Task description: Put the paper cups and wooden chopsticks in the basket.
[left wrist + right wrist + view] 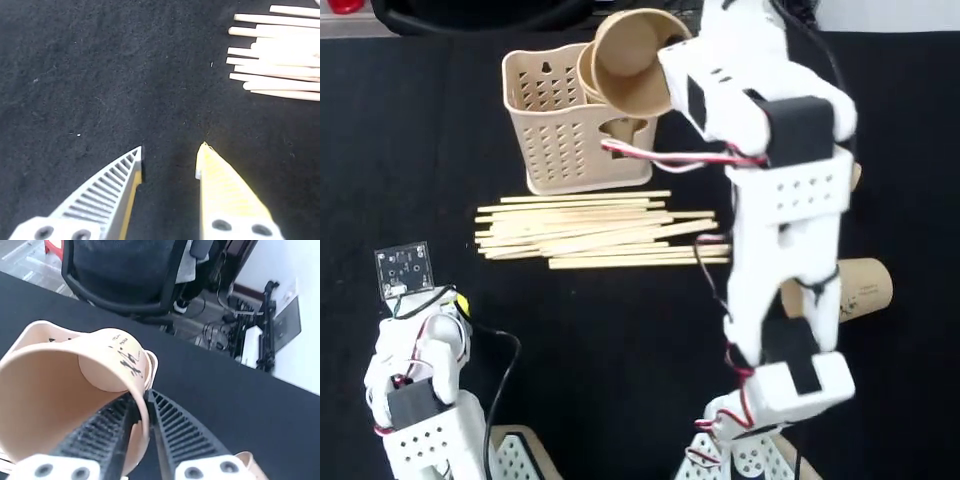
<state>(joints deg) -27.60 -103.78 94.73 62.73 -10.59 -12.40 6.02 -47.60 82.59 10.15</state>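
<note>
The right gripper point(146, 396) clamps a paper cup point(630, 60) by its rim over the basket point(555, 140).
Near left, the left gripper point(170, 152) hangs released over the black table point(620, 350); a second cup point(860, 287) lies on its side at right; the chopsticks point(590, 232) lie piled mid-table, just before the far basket.
</note>
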